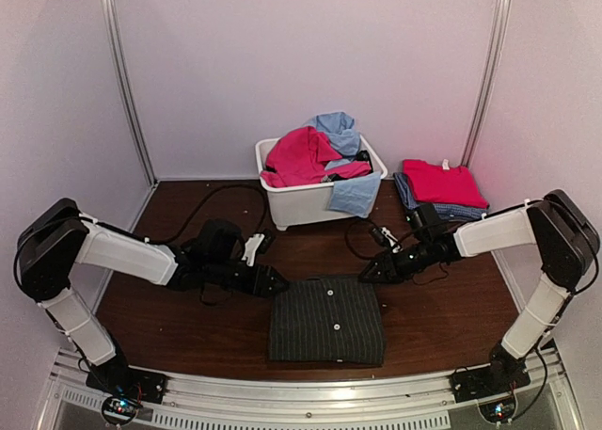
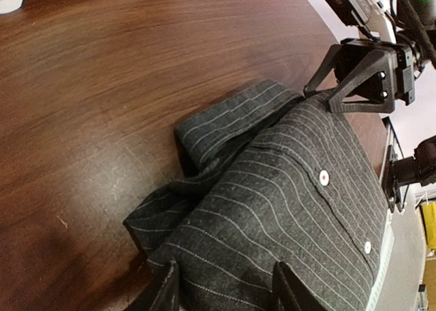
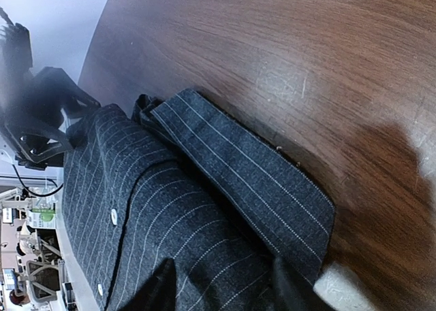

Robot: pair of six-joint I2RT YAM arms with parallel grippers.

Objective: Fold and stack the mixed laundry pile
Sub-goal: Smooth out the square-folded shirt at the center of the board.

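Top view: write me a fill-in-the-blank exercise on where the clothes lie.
The folded pinstriped shirt lies on the ____.
The tub is ____ in colour.
Right of the tub, the pink top lies ____ the checked shirt.
Missing: table; white; on.

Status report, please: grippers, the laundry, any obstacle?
Left gripper open, right gripper open, at far corners of pinstriped shirt. Shirt folded, not yet stacked. Black cable beside right gripper.

Pinstriped shirt (image 2: 272, 209) cut off at bottom edge, wrist views. Left end effector (image 3: 78, 124) blurred. Checked shirt (image 1: 453, 211), desk's (image 1: 188, 326) far-right corner, mostly under folded pink shirt (image 1: 442, 181).
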